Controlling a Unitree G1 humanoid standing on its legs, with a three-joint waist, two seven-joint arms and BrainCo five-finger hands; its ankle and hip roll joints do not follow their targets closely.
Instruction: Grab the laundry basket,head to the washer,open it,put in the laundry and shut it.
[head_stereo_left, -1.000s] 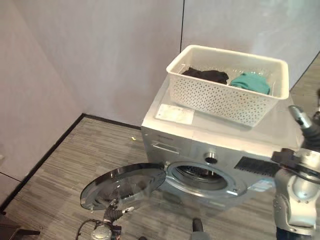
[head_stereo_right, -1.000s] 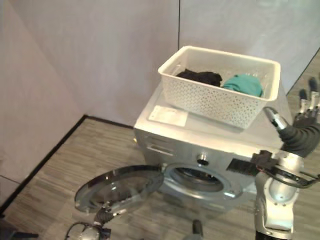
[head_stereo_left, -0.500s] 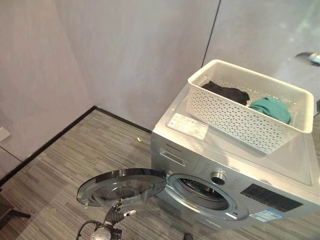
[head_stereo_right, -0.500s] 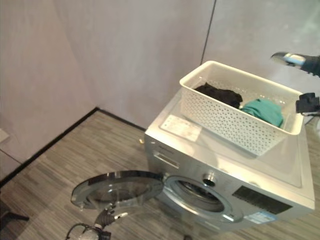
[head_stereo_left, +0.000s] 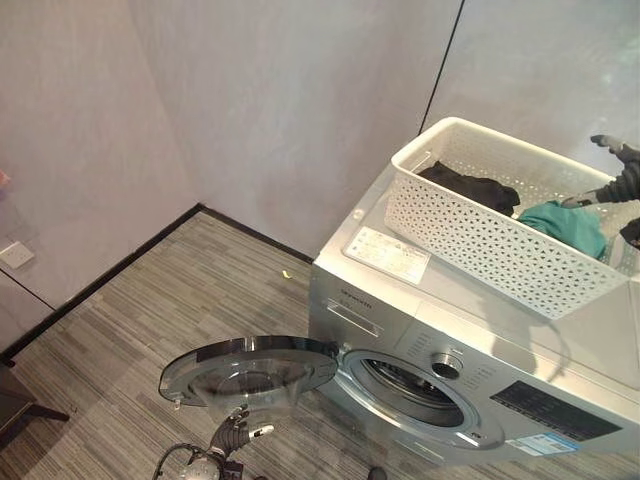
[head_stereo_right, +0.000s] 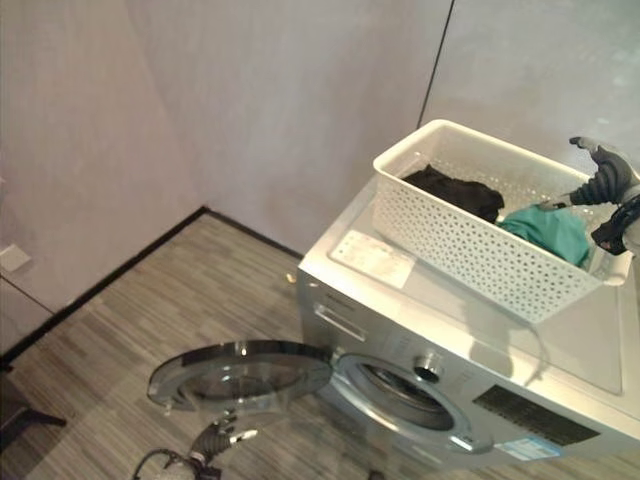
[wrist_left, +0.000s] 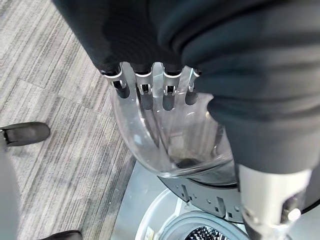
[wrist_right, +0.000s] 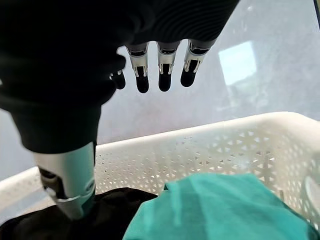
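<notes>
A white perforated laundry basket (head_stereo_left: 480, 235) stands on top of the silver washer (head_stereo_left: 430, 315). Inside it lie a black garment (head_stereo_left: 470, 185) and a teal garment (wrist_right: 215, 210). My right hand (head_stereo_right: 605, 170) hovers open over the basket's right end, just above the teal garment, its thumb (wrist_right: 70, 185) pointing down toward the black cloth. The washer's round glass door (head_stereo_left: 250, 370) is swung wide open to the left, and the drum opening (head_stereo_left: 405, 385) is exposed. Low by the door's front edge, my left hand (head_stereo_left: 236, 430) is open, its fingers (wrist_left: 145, 92) straight, near the glass.
The washer sits in a corner between two pale walls with a black baseboard (head_stereo_left: 110, 275). A printed sheet (head_stereo_left: 388, 253) lies on the washer top beside the basket. A wall socket (head_stereo_left: 15, 255) is at the left, and a dark furniture leg (head_stereo_left: 25, 410) below it.
The camera has swung, shifting the whole picture. My right arm has moved from beside the washer's front to above the basket. The left hand stays low by the open door.
</notes>
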